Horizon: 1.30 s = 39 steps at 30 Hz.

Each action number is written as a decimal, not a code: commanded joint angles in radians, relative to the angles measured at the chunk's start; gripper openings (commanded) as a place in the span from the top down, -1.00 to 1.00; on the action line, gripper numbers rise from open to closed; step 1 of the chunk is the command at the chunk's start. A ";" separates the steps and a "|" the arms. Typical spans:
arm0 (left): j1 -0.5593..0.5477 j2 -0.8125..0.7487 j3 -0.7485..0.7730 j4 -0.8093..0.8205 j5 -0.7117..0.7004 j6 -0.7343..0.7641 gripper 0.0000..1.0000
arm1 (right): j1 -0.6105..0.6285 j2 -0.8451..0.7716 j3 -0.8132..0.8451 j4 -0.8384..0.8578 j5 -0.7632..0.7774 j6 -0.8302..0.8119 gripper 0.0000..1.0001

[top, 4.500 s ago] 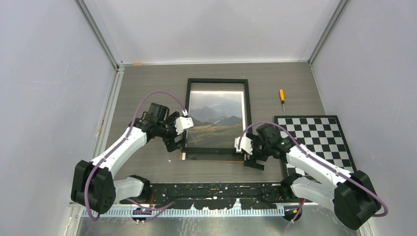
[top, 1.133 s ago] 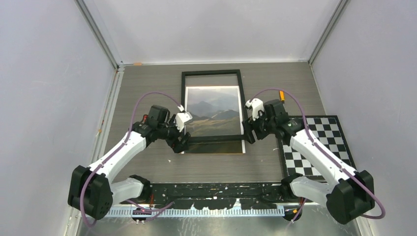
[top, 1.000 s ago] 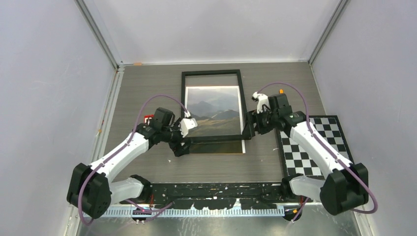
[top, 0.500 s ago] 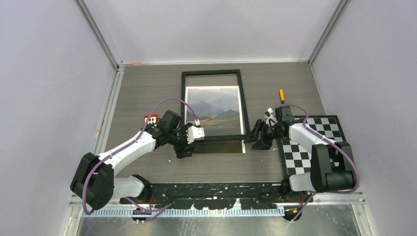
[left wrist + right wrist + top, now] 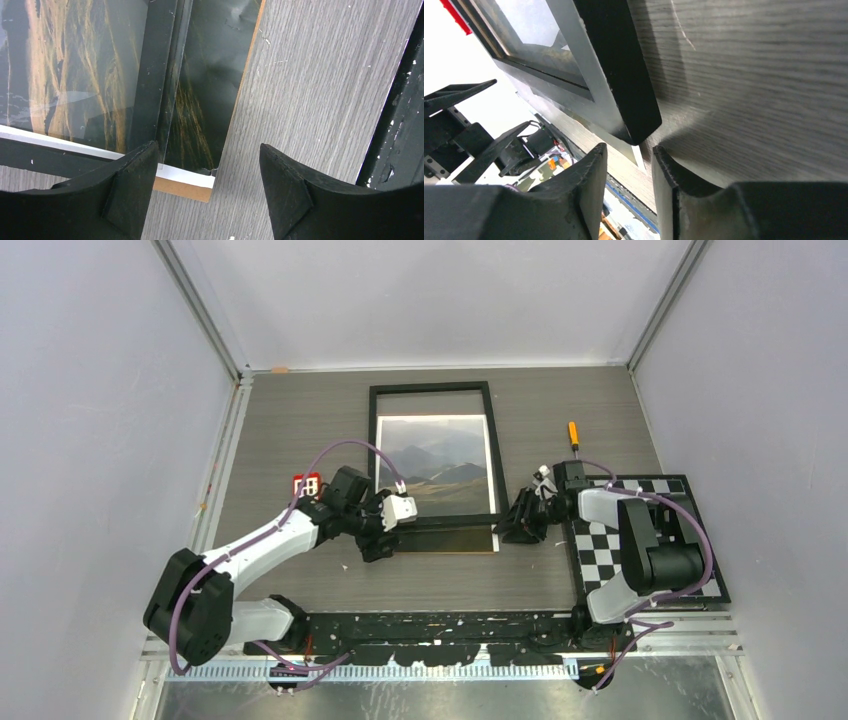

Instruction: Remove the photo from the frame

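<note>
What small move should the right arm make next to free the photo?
Probably close the right gripper on the white corner peeking past the near rim of the frame, then pull it clear. The photo sticks out from under the frame there, that corner lies between the parted jaws, and the open left gripper sits at the other near corner.

Black frame point(image 5: 430, 388), grey-brown photo point(image 5: 437, 465), black-white checkerboard point(image 5: 592, 565)

An orange-handled screwdriver point(image 5: 573, 433) lies on the grey table point(image 5: 300, 410) near a checkerboard point(image 5: 672, 487), a small red object point(image 5: 306, 484) well apart.
</note>
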 commanded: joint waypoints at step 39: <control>-0.379 0.169 -0.051 0.640 -0.286 -0.045 -0.61 | 0.023 0.000 -0.004 0.086 -0.124 0.017 0.99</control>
